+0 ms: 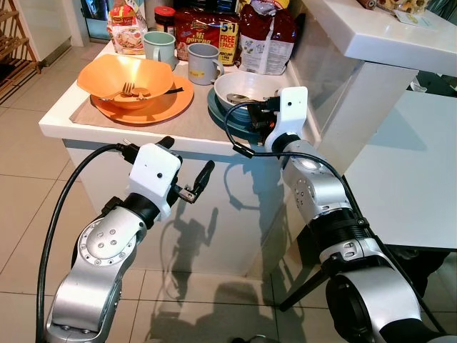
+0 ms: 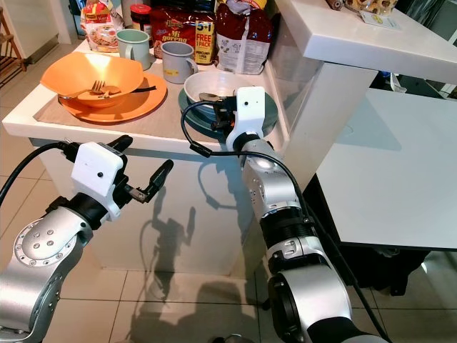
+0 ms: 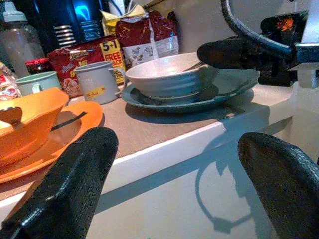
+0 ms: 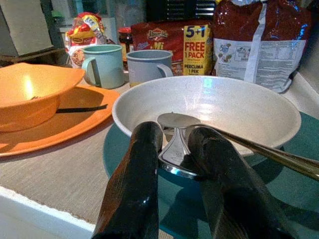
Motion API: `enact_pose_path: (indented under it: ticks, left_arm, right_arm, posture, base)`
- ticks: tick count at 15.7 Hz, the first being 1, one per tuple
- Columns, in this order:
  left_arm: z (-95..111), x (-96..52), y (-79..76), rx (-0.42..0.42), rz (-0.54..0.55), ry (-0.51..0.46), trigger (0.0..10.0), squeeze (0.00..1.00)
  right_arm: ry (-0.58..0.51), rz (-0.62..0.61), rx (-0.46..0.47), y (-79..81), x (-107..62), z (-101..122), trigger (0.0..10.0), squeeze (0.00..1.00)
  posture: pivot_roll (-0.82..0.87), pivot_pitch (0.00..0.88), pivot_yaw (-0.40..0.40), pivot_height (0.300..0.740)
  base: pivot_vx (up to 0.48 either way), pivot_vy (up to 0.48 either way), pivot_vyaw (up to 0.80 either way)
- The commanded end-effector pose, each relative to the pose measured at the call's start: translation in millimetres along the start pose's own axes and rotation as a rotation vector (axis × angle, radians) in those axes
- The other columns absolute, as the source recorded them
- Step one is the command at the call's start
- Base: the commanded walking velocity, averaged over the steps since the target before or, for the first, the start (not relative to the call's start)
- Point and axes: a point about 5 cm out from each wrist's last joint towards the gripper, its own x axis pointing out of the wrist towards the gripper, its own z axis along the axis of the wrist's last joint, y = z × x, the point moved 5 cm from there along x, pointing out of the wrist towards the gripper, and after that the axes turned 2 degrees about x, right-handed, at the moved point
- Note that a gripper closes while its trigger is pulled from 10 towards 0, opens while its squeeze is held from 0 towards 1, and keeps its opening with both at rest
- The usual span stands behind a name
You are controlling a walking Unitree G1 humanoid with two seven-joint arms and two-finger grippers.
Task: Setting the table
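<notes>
While the white table occupies the upper left and centre of the head views, the scene is recorded from left to right as follows. At the lower left, the left pincer is held below the table edge, in front of the table's white side panel; its fingers are spread wide and nothing is held between them. At the upper left, an orange bowl is seated on an orange plate, and a fork is seen inside the bowl. A dark utensil is laid across the plate rim beside the bowl. Behind these, a pale green mug and a grey mug are stood side by side, with red food packets ranged along the back of the table. Right of centre, a white bowl is set on a teal plate near the table's front corner. The right pincer is positioned at the near rim of that bowl, and its fingers are closed narrowly on the end of a metal spoon, as shown in the right wrist view. The spoon is rested over the rim of the white bowl. At the far right, a second white surface is seen at a lower level.
</notes>
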Motion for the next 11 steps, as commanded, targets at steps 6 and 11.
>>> enact_pose_path:
  ticks: [6, 11]
  left_arm:
    - [4, 1.4, -0.6, 0.015, -0.003, -0.015, 10.0, 0.0]
    - [2, 2.4, -1.6, 0.02, -0.008, -0.004, 10.0, 0.0]
  right_arm:
    - [-0.12, 0.037, 0.006, -7.3, 2.7, 53, 0.0, 0.0]
    - [-0.109, 0.019, 0.033, -14.4, 4.9, 52, 0.0, 0.0]
  posture:
    - [0.08, 0.0, -0.136, 0.74]
    - [0.08, 0.0, -0.135, 0.74]
  base:
    - [0.0, 0.0, 0.0]
    - [0.0, 0.0, 0.0]
